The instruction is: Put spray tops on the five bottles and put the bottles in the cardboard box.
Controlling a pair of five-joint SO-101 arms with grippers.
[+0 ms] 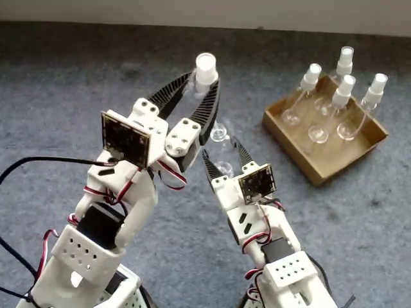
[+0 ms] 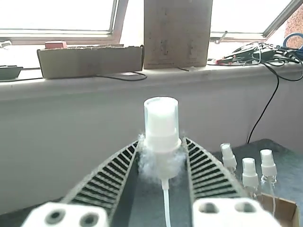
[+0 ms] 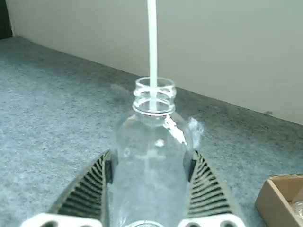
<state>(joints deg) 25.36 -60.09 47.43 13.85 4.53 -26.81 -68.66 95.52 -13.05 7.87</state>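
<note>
Fingers of the left gripper (image 2: 162, 152) are pinched tight on a spray top (image 2: 161, 120), holding it straight above the open bottle (image 3: 151, 156) with its dip tube (image 3: 151, 42) running down into the neck. Over on the right gripper (image 3: 151, 163) they're clamped round that bottle's body, near the cardboard box (image 1: 286, 146). Inside the box, four capped bottles (image 1: 340, 96) stand upright.

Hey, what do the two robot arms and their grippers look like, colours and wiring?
Both are white plastic shells around black servo blocks, with small holes near the base: left arm, right arm. The left gripper and right gripper have black ribbed fingers tapering to points. A dark square camera board sits on each wrist. Red, white and black wires loop past the joints.
</note>
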